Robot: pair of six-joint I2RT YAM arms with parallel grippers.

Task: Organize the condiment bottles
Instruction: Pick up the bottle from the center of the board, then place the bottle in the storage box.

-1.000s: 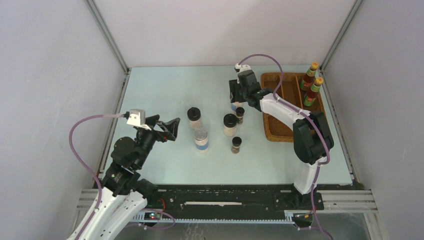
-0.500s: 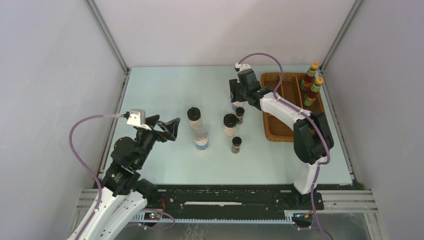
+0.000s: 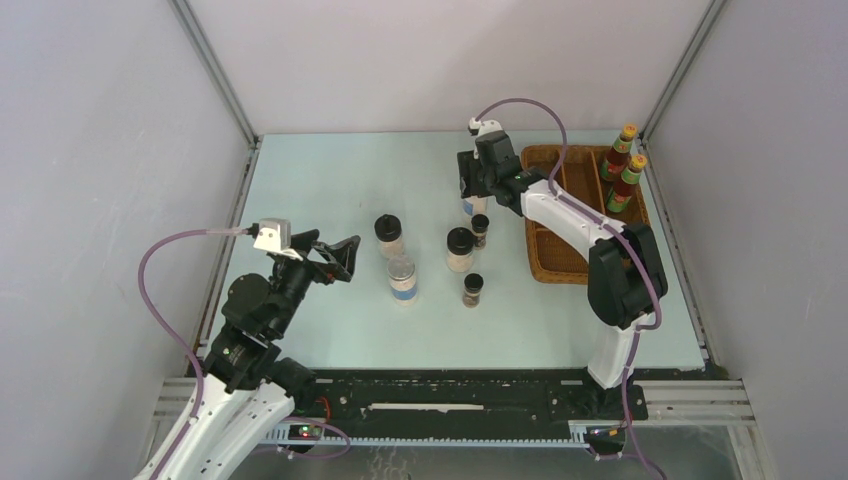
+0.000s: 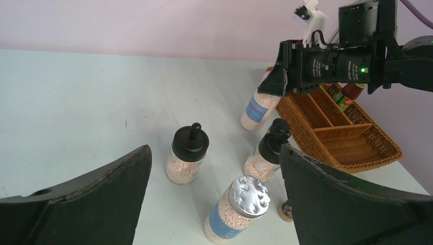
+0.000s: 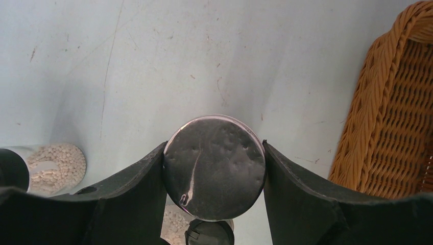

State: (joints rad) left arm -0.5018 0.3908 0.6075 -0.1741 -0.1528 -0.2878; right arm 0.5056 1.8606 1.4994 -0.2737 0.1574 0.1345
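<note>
I see a shiny, dimpled metal lid, matt black fingers, a rough woven wicker tray, a scuffed matt table.

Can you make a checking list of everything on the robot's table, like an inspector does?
Surface: pale table, faint scratches.
Job's things: two red sauce bottles stand in the wicker tray's right-hand compartment; two black-lidded jars, one silver-lidded jar and two tiny dark jars stand on the table.
Clutter: nothing seen.
End effectors: left end effector open, empty; right end effector shut on the tilted second silver-lidded jar.
Cables: purple cables loop from both wrists.
Surroundings: plain walls on three sides.
</note>
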